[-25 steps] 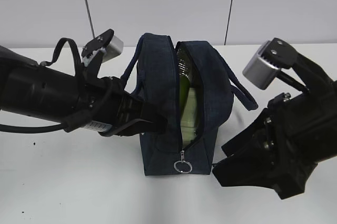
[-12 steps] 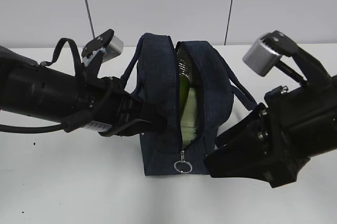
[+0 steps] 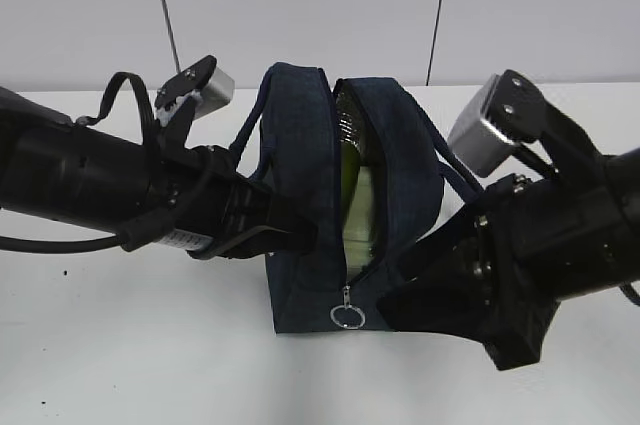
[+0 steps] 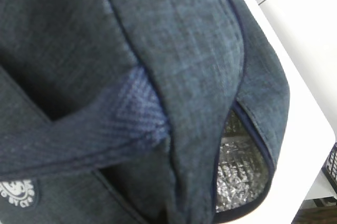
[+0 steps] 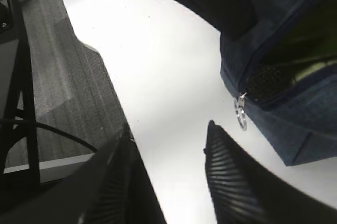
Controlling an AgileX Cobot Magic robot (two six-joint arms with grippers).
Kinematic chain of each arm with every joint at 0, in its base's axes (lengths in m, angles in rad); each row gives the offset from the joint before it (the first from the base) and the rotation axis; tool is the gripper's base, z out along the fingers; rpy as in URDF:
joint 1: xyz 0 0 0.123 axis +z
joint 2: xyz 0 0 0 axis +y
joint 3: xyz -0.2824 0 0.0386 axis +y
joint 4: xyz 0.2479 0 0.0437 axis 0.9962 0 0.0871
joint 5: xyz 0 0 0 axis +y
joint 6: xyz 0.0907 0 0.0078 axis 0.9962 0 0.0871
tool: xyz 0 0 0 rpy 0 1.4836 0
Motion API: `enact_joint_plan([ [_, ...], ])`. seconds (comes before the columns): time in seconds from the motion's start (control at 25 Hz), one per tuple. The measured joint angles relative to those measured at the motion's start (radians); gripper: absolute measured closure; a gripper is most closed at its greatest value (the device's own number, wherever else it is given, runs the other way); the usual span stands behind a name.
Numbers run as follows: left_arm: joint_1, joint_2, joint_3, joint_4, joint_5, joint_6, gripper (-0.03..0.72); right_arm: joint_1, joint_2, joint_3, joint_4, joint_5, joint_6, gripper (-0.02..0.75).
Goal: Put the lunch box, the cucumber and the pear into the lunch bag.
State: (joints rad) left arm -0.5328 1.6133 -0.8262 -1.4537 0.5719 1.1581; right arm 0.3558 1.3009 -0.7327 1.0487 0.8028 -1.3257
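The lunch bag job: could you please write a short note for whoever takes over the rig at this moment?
Left gripper: jaws shut, pressed against the left side of the lunch bag; whether it pinches fabric cannot be told.
Right gripper: jaws open, empty, low beside the ring pull.
Done: cucumber and lunch box show inside through the open zipper.
Left: the pear is not visible in any view; confirm it is inside.

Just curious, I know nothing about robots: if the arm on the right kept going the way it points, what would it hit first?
Probably the lunch bag: the right gripper aims at its lower end near the silver ring pull, though depth is hard to judge.
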Motion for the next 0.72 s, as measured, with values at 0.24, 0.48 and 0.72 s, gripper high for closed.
enact_joint_plan([
  [0.24, 0.000, 0.000, 0.000, -0.004, 0.005, 0.000, 0.697, 0.000, 0.010, 0.140, 0.393, -0.073, -0.385, 0.372],
  [0.48, 0.000, 0.000, 0.000, -0.014, 0.008, 0.000, 0.697, 0.000, 0.061, 0.275, 0.660, -0.099, -0.660, 0.372],
  [0.72, 0.000, 0.000, 0.000, -0.020, 0.009, 0.000, 0.697, 0.000, 0.159, 0.301, 0.733, -0.090, -0.775, 0.372],
])
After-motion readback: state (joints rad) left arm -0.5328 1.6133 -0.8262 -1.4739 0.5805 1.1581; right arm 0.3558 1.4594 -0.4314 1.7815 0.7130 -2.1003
